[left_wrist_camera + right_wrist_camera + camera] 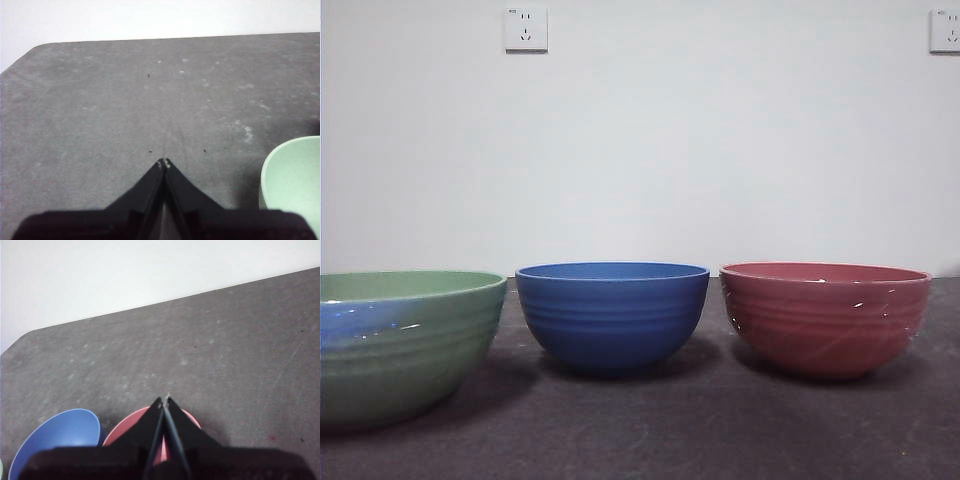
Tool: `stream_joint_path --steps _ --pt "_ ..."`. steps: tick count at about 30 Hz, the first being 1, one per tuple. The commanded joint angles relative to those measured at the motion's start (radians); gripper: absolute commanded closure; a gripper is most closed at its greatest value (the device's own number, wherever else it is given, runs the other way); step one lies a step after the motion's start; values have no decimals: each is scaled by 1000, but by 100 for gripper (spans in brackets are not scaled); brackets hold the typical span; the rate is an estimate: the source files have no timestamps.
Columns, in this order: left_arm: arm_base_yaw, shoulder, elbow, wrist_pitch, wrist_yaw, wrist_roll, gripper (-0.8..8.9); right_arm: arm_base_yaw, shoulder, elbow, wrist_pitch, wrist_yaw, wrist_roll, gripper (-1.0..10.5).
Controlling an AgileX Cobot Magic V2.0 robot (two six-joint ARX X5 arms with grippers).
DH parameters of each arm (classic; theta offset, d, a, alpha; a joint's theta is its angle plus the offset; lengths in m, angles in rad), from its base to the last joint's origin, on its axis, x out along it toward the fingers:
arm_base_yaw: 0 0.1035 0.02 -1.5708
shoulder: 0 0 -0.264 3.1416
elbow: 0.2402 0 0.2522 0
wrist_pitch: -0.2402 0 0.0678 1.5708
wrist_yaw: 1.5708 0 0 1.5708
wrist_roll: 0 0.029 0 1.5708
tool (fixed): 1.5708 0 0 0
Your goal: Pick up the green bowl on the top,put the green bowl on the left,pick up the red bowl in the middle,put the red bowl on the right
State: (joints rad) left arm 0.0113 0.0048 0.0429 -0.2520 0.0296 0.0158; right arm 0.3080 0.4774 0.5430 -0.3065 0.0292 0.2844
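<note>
The green bowl stands on the table at the left, near the camera in the front view; part of its rim shows in the left wrist view. The red bowl stands at the right; it also shows in the right wrist view, under the right gripper. My left gripper is shut and empty, above bare table beside the green bowl. My right gripper is shut and empty, above the red bowl. Neither gripper shows in the front view.
A blue bowl stands in the middle between the green and red bowls; it also shows in the right wrist view. The dark grey table ends at a white wall with two sockets.
</note>
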Motion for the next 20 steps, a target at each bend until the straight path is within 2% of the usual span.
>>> stream_joint_path --steps 1,11,12,14,15,17,20 --pt "3 -1 -16 3 1 7 817 0 -2 -8 5 4 10 963" --pt "3 -1 -16 3 1 7 817 0 -2 -8 5 4 6 963" --pt "3 -1 -16 3 1 7 817 0 -2 -8 5 11 -38 962" --pt "3 -1 -16 3 1 7 817 3 -18 -9 -13 57 -176 959" --pt "3 -1 -16 3 1 7 817 1 -41 -10 -40 78 -215 946" --pt "3 -1 -16 3 1 7 817 -10 -103 -34 -83 111 -255 943" --pt "3 -1 -16 3 1 7 817 -61 -212 -119 -51 64 -278 944"
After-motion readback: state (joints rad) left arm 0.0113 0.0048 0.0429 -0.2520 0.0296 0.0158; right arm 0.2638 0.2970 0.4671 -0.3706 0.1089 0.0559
